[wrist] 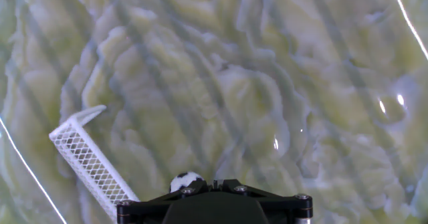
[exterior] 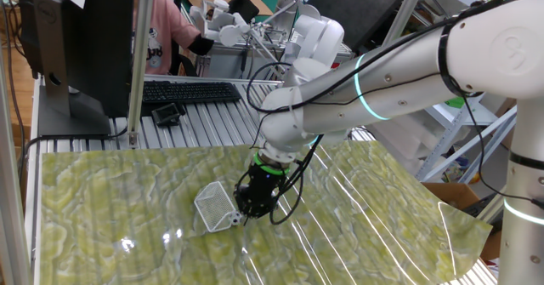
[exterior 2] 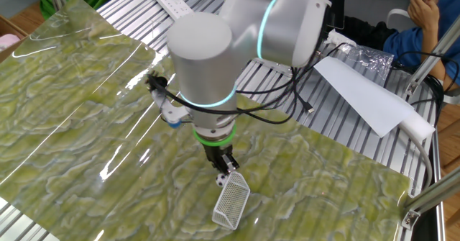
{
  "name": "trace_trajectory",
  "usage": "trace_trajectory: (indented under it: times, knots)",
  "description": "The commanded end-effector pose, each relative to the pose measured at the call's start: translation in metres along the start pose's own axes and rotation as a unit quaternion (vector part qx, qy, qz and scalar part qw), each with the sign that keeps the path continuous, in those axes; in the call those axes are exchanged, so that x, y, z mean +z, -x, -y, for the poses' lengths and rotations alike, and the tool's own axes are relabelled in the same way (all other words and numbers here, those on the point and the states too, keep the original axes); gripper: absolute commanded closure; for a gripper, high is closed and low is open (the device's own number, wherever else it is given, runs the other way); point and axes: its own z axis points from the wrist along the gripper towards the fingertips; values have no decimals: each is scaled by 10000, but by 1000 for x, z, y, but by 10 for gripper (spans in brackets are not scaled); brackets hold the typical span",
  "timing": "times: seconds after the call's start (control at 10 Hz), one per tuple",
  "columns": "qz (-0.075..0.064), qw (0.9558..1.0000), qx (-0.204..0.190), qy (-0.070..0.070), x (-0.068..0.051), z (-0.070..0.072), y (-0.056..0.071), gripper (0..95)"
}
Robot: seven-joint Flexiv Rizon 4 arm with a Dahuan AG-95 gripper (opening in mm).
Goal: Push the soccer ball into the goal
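The soccer ball [wrist: 186,181], tiny and white with black patches, lies on the green marbled mat right against my gripper's tip, slightly to its left. The gripper [wrist: 216,184] is shut, fingers pressed together, holding nothing. The goal [wrist: 87,158], a white mesh wedge, lies a short way left of the ball. In the other fixed view the ball [exterior 2: 219,178] sits just off the upper end of the goal [exterior 2: 231,201], under the gripper [exterior 2: 228,167]. In one fixed view the gripper [exterior: 246,217] points down beside the goal [exterior: 214,206], with the ball [exterior: 235,221] at the goal's corner.
The green marbled mat [exterior: 102,200] covers a slatted metal table. A keyboard [exterior: 189,91] and monitor [exterior: 72,42] stand at the back. White paper [exterior 2: 366,93] lies on the slats beyond the mat. People sit past the table edges.
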Motion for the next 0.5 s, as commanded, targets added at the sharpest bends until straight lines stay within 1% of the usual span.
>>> trace_trajectory:
  times: [0.1, 0.4, 0.5]
  knots:
    - [34, 10000, 29, 22, 1, -5, -2, 950]
    - [19, 10000, 37, 59, -2, -9, -2, 950]
    - [-13, 9999, 58, 115, -4, -13, 0, 950]
